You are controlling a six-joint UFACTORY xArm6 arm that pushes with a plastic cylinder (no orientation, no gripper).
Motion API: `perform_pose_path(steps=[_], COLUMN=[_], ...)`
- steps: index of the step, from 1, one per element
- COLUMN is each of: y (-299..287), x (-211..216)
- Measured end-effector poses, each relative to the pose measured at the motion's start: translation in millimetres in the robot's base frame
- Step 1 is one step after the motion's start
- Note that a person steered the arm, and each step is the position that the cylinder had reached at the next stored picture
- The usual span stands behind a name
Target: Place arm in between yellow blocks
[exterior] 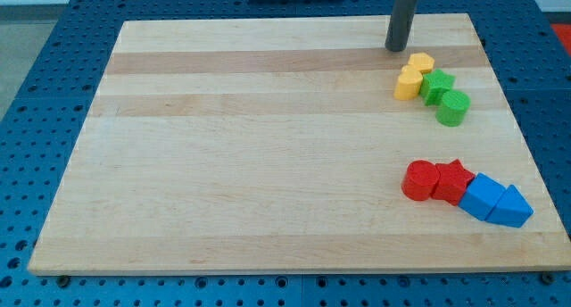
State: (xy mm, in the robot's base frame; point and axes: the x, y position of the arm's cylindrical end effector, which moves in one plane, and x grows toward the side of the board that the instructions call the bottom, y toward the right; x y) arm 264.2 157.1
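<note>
Two yellow blocks sit touching at the view's upper right: a yellow hexagonal block [421, 62] and, just below-left of it, a second yellow block [408, 84] with a rounded outline. My tip [395, 48] rests on the board just above and to the left of the hexagonal block, a small gap away, not between the two. No gap shows between the yellow blocks.
A green star-like block [437, 85] touches the yellow pair on their right, with a green cylinder [452, 108] below it. At the lower right lie a red cylinder [418, 180], a red star-like block [453, 182], a blue block [483, 196] and a blue triangular block [511, 208]. The wooden board [250, 146] lies on a blue perforated table.
</note>
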Motion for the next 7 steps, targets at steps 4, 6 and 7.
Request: perform_pose_path(steps=[4,6,7], y=[9.3,11.3,14.7], x=[-8.0,21.4,49.7])
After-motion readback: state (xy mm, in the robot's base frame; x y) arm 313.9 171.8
